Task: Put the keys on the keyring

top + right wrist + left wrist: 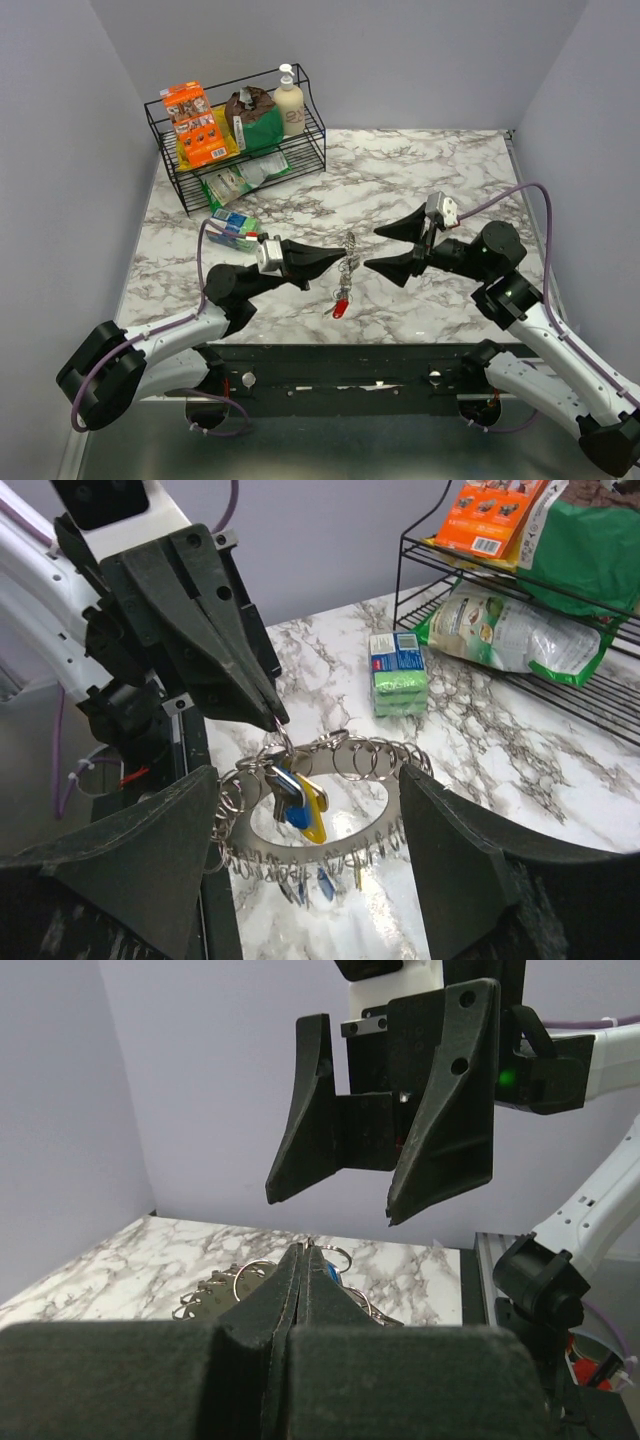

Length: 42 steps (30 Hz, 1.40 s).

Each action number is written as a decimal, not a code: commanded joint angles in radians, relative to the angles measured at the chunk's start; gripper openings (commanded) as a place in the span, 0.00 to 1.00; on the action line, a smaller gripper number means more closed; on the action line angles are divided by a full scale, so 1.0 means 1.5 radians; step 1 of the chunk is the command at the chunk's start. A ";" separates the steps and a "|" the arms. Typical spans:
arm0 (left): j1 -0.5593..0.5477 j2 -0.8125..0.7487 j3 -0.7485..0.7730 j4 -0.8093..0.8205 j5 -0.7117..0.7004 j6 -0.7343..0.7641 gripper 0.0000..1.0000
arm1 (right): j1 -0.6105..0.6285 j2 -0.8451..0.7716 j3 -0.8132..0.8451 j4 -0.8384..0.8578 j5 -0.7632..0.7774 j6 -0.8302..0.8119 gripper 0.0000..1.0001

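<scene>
The left claw (pixel 340 262) is closed tight, its black fingertips pinching one small split ring on the edge of the large thin silver metal keyring (pixel 372 761), a loop strung all round with little rings. The loop hangs from that pinch over the middle of the white marble-patterned bench (pixel 430 170); whether its low side touches the surface I cannot tell. Two small keys with blue and yellow plastic heads (pixel 298 805) dangle inside the loop just under the closed tips. In the top view, a small key with a red plastic head (pixel 341 306) hangs at the bottom of the bunch. The right claw (pixel 372 249) stands wide open and holds nothing. It faces the left one, its two black fingertips just short of the loop. A small green and blue packet (pixel 232 228) lies on the bench beside the left arm, and a black wire rack (pixel 316 140) of groceries stands at the far left corner.
</scene>
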 commanded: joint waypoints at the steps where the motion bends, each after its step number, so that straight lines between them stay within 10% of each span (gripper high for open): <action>1: 0.005 0.000 0.028 0.084 0.044 -0.007 0.00 | -0.003 -0.023 -0.014 0.048 -0.050 -0.006 0.81; 23: 0.005 -0.005 0.066 0.009 0.076 0.006 0.00 | -0.003 0.031 -0.021 0.070 -0.122 -0.033 0.71; 42: 0.005 0.005 0.082 0.002 0.090 0.001 0.00 | -0.003 0.057 -0.021 0.076 -0.184 -0.037 0.28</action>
